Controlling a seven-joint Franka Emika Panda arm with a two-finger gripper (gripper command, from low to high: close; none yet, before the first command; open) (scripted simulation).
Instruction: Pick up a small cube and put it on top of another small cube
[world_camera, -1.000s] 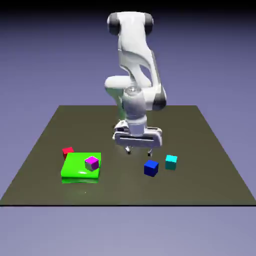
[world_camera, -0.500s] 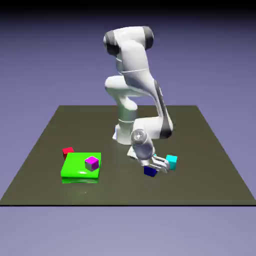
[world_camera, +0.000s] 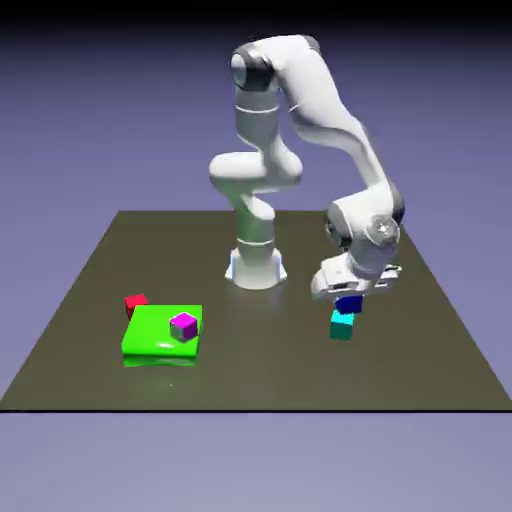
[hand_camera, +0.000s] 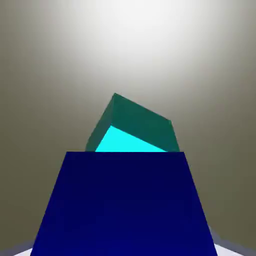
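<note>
Blue cube (world_camera: 349, 304) sits pinched in the nearly hidden gripper (world_camera: 356, 292), just above the cyan cube (world_camera: 342, 326), turned askew to it; placing seems underway, next wanting careful centring, lowering, then release

Arm (world_camera: 325, 100): glossy white, smooth rounded segments
Joints (world_camera: 252, 68): dark grey caps, bulging shape
Wrist (world_camera: 365, 225): white, rounded, small grey round detail
Base (world_camera: 256, 270): white, flared at the bottom
Tool (world_camera: 349, 300): white, wide, blocky body
</note>
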